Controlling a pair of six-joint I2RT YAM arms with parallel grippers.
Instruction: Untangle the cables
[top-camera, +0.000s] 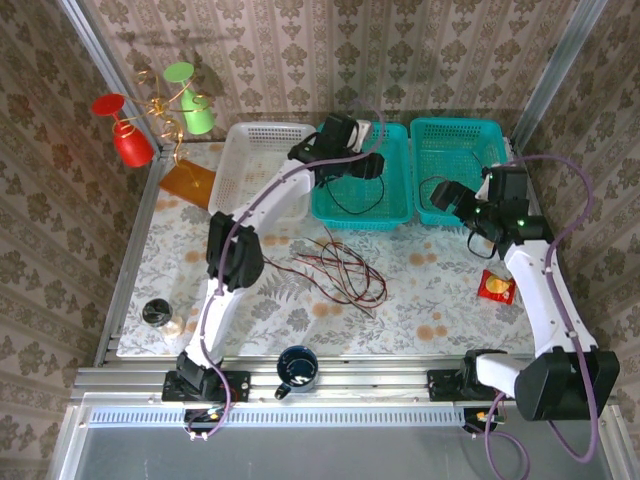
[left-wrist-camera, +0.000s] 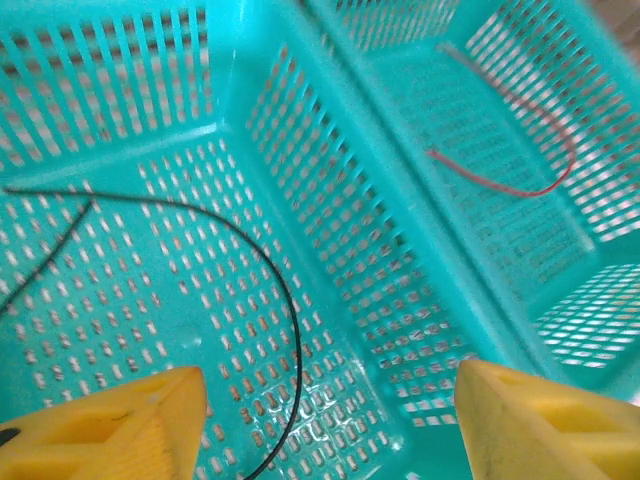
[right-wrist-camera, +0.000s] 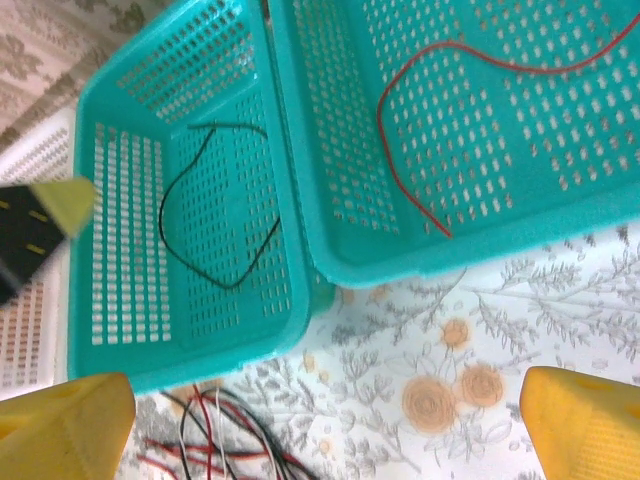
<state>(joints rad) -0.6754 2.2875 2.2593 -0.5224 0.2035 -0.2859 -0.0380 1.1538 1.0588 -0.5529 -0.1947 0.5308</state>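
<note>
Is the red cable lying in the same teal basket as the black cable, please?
No, the black cable lies in one teal basket and the red cable in the neighbouring teal basket.

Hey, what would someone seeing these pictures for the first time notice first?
Probably the left teal basket at the far side of the table, holding one black cable, and the right teal basket beside it with one red cable. Next, the tangle of red and black cables mid-table.

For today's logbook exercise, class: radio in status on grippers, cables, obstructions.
Left gripper open over teal basket; right gripper open. Black cable in that basket, red cable in the next. Tangle on table, mug apart from it.
</note>
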